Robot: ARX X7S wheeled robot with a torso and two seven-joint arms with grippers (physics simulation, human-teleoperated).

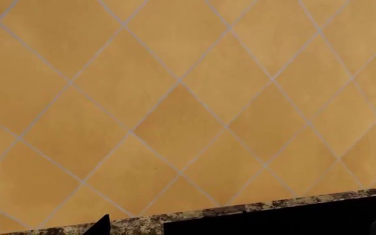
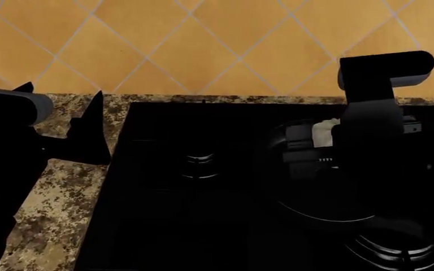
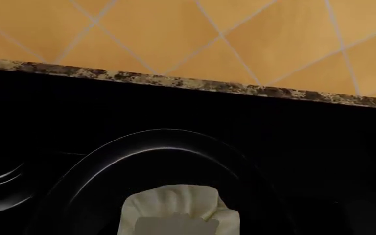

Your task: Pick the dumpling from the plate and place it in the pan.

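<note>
Right end effector (image 2: 336,135): black, blocky, matte housing, hanging over the pan near the far edge of the surface; its fingers are hidden behind the housing in the head view, so whether they clamp the dumpling cannot be told.

Dumpling (image 3: 178,210): small, off-white with a grey-green cast, soft rounded dough body, pleated folds running up its skin. In the right wrist view it sits low in front of the camera, over the pan's interior; a flat pale patch lies against its near side. In the head view only a pale sliver of it (image 2: 324,132) shows, pressed against the right end effector's housing, above the far part of the pan. Whether it touches the pan floor cannot be told.

Pan (image 3: 155,171): round, black, glossy, shallow curved wall with a thin bright highlight along the rim; resting on the cooktop toward the far right of the surface.

Cooktop (image 2: 194,186): flat black panel, ringed burners with faint metallic glints.

Surface (image 2: 59,186): speckled brown-and-tan granite, showing as a strip along the far edge and a band at the left edge.

Wall (image 1: 175,112): orange-tan diamond tiles, pale grout lines, matte.

Left end effector (image 2: 89,132): black pointed tips over the granite near the far left corner, standing apart, nothing between them.
</note>
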